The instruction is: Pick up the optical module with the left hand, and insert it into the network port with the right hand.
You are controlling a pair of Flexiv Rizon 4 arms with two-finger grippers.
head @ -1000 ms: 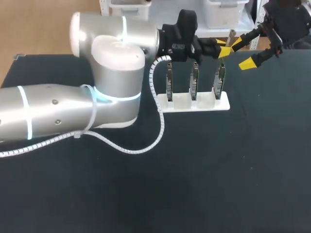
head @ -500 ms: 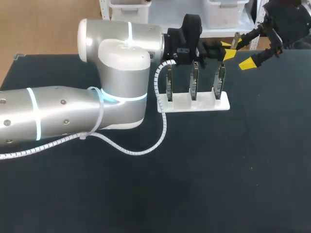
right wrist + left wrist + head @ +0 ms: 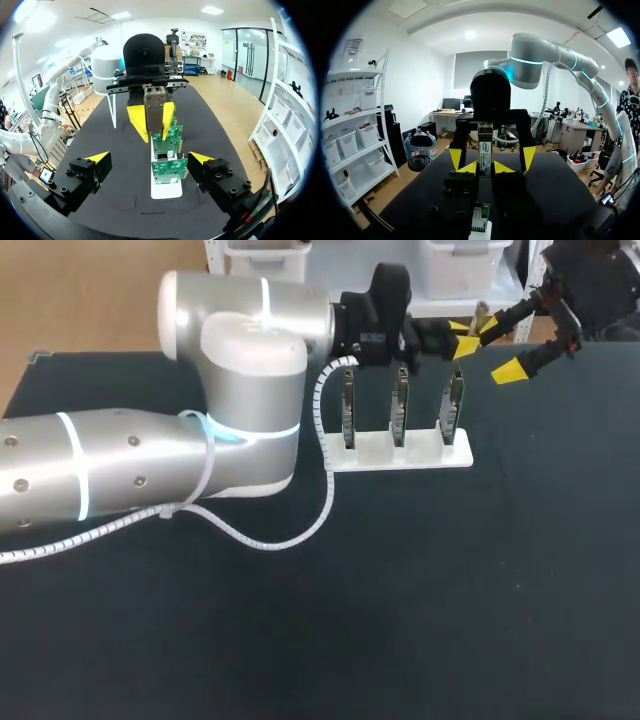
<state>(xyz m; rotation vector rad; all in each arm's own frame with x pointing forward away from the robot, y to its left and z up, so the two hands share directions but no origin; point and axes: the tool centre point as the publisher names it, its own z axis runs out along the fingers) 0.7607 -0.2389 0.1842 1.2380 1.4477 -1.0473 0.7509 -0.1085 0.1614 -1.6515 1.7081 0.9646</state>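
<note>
Left pincer (image 3: 485,168): clenched on the optical module (image 3: 485,147), one yellow fingertip (image 3: 470,167) against each of its sides. The module stands upright between them, its upper length rising clear of the tips. The pincer hangs in the air over the far part of the counter (image 3: 400,620).

Right pincer (image 3: 149,158): released, fingers spread wide, holding and touching nothing. It faces the left pincer from just ahead and stays apart from the module.

Under both pincers: circuit boards (image 3: 400,405) standing upright in a row in a white holder (image 3: 400,452).

Left wrist view only: the module's labelled face. The right pincer's two tips flank it from beyond. A single board edge and the holder's end lie directly under the left pincer.

Right wrist view only: the module's plain metal end, gripped ahead of and above the open right pincer. The boards line up one behind another below it, running away from the right pincer.

Head view only: three boards side by side. The module shows as a small sliver between the two pincers. A white spiral cable (image 3: 300,530) trails from the left arm.
</note>
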